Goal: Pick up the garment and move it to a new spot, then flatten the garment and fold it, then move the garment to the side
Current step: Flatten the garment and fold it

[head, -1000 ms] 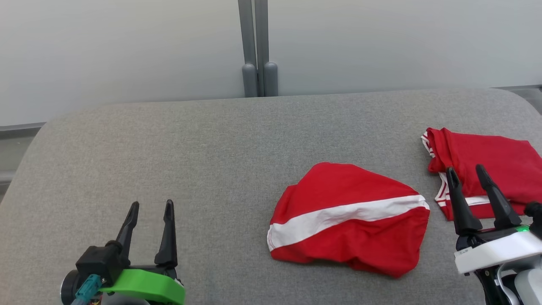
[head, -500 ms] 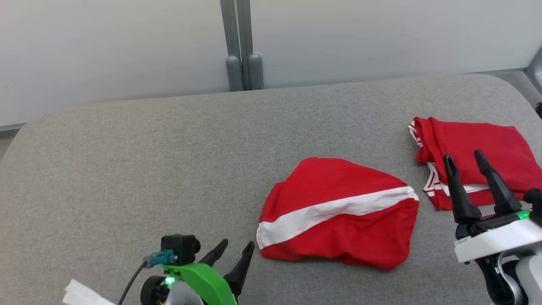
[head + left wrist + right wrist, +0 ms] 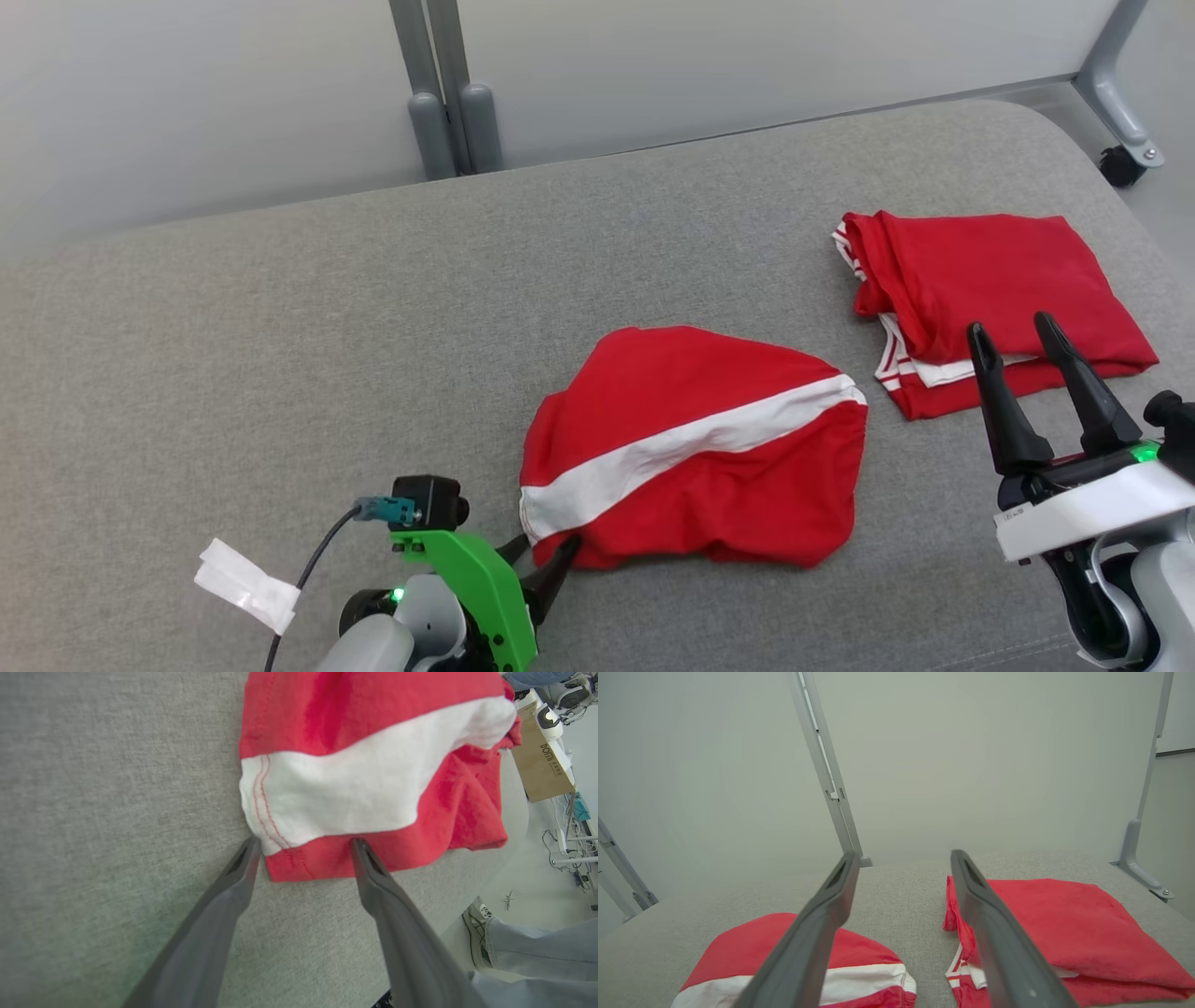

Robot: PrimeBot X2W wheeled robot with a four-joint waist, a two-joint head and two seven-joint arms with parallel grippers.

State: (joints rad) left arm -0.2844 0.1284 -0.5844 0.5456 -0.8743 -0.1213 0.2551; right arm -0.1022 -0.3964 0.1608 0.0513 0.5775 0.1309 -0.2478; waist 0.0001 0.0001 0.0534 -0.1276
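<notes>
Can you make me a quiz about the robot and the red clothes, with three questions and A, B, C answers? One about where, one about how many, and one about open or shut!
1. Where is the left pincer?
A) at a corner of the striped red garment
B) by the wall
C) high in the air

2. How many red garments lie on the grey padded table?
A) one
B) two
C) four

3. How is the right pincer?
A) shut on cloth
B) open, holding nothing
C) shut, empty

Answers:
1 A: its fingers straddle the hem corner.
2 B: there is the striped one and a folded red garment.
3 B: its fingers stand apart with nothing between them.
</notes>
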